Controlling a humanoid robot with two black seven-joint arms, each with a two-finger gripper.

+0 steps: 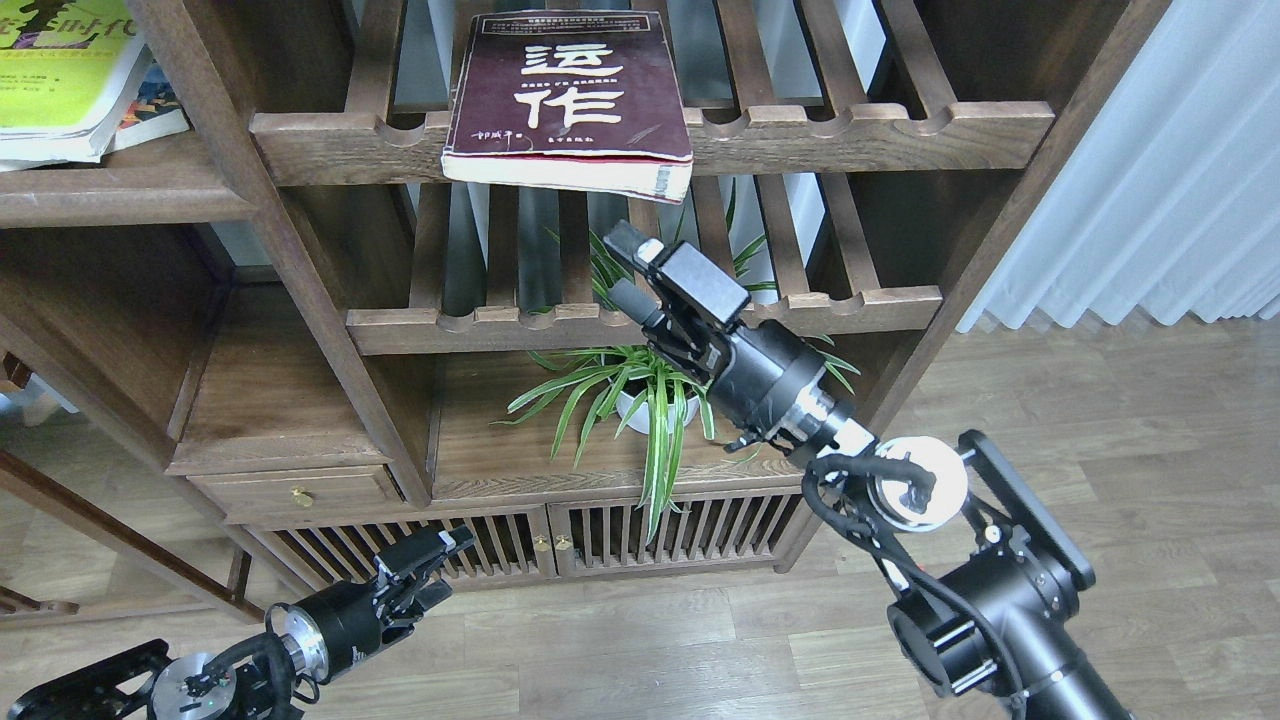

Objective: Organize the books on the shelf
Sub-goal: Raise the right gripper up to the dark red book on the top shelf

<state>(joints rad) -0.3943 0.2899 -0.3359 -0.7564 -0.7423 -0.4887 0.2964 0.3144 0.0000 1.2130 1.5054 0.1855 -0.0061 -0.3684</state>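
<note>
Maroon book [568,100], white characters, worn edges

Both arms matte black, cylindrical segments. Right arm [960,590]: silver wrist ring, white disc joint, looped black cable. Right claw [640,275]: boxy black fingers, white tip pad. Left claw [425,565]: black, silver collar.

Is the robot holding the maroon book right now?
No, the maroon book lies on the slatted rack, with the right gripper empty just below it.

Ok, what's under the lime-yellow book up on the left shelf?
The lime-yellow book lies on another book, of which only a colourful corner sticks out at its right. Both rest on the solid-board shelf. The rest of that lower book is covered, so its title is hidden.
</note>
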